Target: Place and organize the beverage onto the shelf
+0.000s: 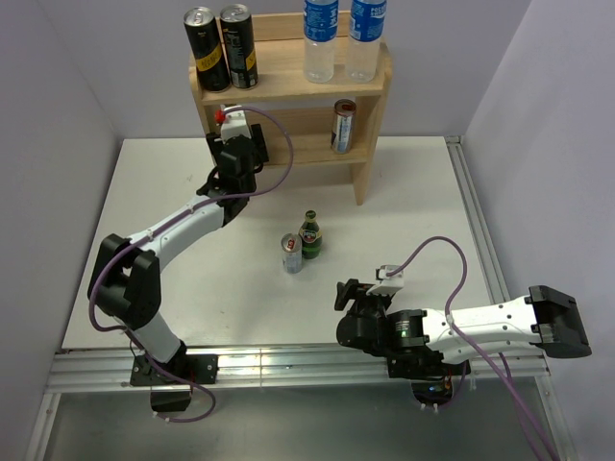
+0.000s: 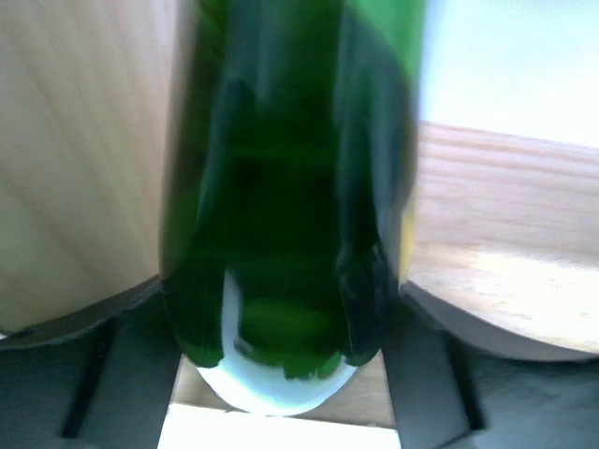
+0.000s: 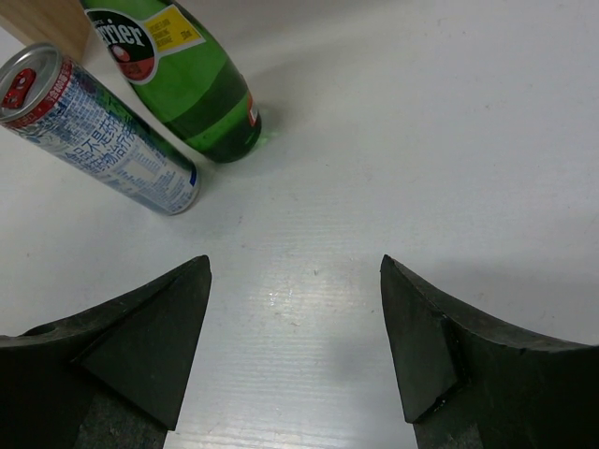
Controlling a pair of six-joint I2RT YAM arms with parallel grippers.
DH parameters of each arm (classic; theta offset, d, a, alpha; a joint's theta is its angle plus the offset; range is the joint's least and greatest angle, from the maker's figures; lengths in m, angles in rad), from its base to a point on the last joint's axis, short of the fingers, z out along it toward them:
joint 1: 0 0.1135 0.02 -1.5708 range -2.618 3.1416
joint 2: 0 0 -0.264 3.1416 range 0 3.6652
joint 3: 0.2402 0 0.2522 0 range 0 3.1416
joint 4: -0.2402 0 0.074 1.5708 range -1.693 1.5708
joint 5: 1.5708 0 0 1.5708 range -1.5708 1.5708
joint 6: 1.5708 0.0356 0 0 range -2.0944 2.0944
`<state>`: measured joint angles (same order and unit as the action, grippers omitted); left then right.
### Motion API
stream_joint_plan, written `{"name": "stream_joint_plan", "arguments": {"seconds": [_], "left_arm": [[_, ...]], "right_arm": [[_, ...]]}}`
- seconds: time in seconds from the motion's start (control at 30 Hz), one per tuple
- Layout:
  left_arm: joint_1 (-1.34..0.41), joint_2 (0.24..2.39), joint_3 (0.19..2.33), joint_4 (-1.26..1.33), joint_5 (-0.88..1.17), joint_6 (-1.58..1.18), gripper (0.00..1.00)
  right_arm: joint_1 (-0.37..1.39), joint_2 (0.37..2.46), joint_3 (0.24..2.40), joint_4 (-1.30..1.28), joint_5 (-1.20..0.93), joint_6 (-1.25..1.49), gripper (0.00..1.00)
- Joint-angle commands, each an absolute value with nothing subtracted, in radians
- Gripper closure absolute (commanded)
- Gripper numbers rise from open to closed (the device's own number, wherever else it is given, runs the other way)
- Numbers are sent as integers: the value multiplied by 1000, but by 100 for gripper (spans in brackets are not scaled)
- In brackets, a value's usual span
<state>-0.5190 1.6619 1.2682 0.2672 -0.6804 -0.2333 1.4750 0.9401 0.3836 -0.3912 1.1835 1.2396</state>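
The shelf (image 1: 288, 86) is sitting at the far edge of the table (image 1: 404, 211), pushed up against the back wall. Its top tier is already carrying 2 black cans (image 1: 219, 46) on the left and 2 water bottles (image 1: 343, 38) with blue labels on the right. On the tier below, a slim can (image 1: 343, 125) is standing upright toward the right end.

The left gripper (image 1: 237, 130) is reaching into the left end of that same tier, and the wrist cam shows it letting go of a green bottle (image 2: 290, 187) between its fingers (image 2: 94, 374). The glass is filling the whole gap between the jaws. Wood of the side panel is showing right beside the bottle on one side and a shelf board on the other. I can't tell whether the bottle's base is touching the board. From the top cam you can't make out the bottle, since the arm is covering it.

Out in the middle of the table a Perrier bottle (image 1: 309, 233) and a blue-and-silver can (image 1: 292, 254) are standing just beside each other, both upright, and the can is a touch nearer to the arms.

The right gripper (image 1: 346, 293) is hanging low near the front edge, pointing at that pair, with its jaws spread wide and nothing between them. In its own cam the Perrier bottle (image 3: 201, 94) and the can (image 3: 103, 131) are sitting well ahead of the fingertips (image 3: 154, 337).
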Motion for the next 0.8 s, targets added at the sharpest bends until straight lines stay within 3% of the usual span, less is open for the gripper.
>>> {"name": "stream_joint_plan", "arguments": {"seconds": [0.0, 0.17, 0.77], "left_arm": [[-495, 1652, 1281, 348, -690, -261, 17], [-497, 1648, 1267, 337, -675, -268, 3], [-520, 1503, 1118, 275, -681, -325, 1]], "right_arm": [[1482, 943, 380, -402, 1213, 1285, 20], [1480, 946, 383, -416, 1210, 1301, 20], [1483, 951, 374, -420, 1201, 1324, 20]]}}
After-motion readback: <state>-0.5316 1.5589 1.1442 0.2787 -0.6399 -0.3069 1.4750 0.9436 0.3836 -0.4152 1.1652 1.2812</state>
